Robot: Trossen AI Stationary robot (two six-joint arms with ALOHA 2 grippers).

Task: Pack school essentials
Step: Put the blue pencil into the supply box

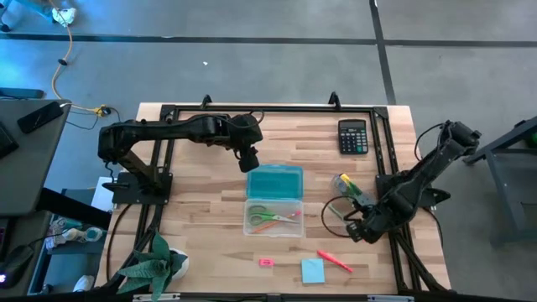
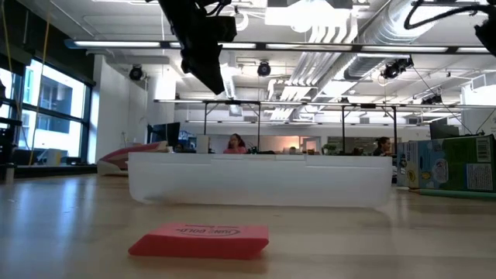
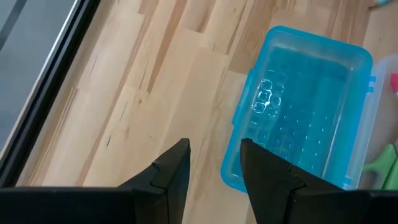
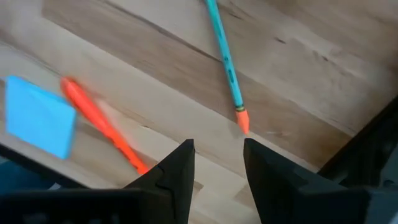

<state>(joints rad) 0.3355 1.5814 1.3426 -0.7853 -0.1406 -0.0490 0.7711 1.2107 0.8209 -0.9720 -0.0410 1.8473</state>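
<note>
An open pencil case lies mid-table: blue lid [image 1: 273,181] [image 3: 301,112] flat beside its clear tray [image 1: 273,220], which holds green-handled scissors [image 1: 262,215] and an orange pencil [image 1: 287,221]. My left gripper [image 1: 250,160] [image 3: 214,168] hovers open above the lid's corner, raised well off the table in the low view [image 2: 203,54]. My right gripper [image 1: 357,228] [image 4: 217,165] is open well above the wood, near the green pencil's orange end [image 4: 241,119]. The red pen [image 1: 334,261] [image 4: 102,127], blue sticky pad [image 1: 312,270] [image 4: 37,118], pink eraser [image 1: 266,262] [image 2: 200,240] and yellow-green box [image 1: 352,190] lie on the table.
A black calculator [image 1: 353,136] lies near the far right edge. A plush toy lies at the near left corner. A black frame [image 1: 268,110] borders the table. Bare wood stretches left of the case.
</note>
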